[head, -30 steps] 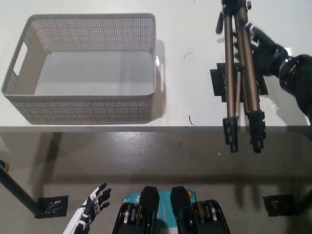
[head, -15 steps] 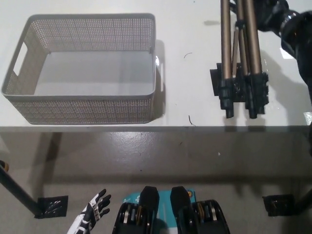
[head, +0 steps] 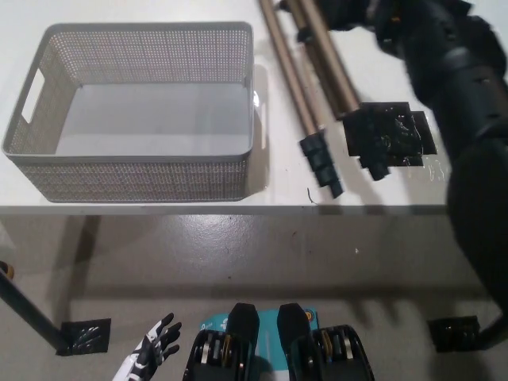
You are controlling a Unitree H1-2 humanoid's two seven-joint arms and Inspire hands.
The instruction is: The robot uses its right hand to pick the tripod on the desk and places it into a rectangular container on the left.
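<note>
Left hand: the white hand (head: pixel 152 349) is hanging at about 7 o'clock, below the desk edge, holding nothing, its fingers spreading apart.
Desk: the white desk (head: pixel 198 198) is filling the upper half of the view, its near edge running across the middle.
Tape: a black patch (head: pixel 409 135) is lying on the desk at about 2 o'clock, just beside the tripod's feet.
Bin: the grey mesh bin (head: pixel 135 178) is sitting on the desk at about 10 o'clock, showing nothing inside, with a handle slot in its left wall.
Tripod: the tripod (head: pixel 305 79) is slanting at about 1 o'clock, just right of the bin, its bronze legs folded together and its black feet pointing toward the desk's near edge.
Right hand: the black hand (head: pixel 357 12) is clamping the tripod's upper part at the top edge, the arm reaching in from the right.
</note>
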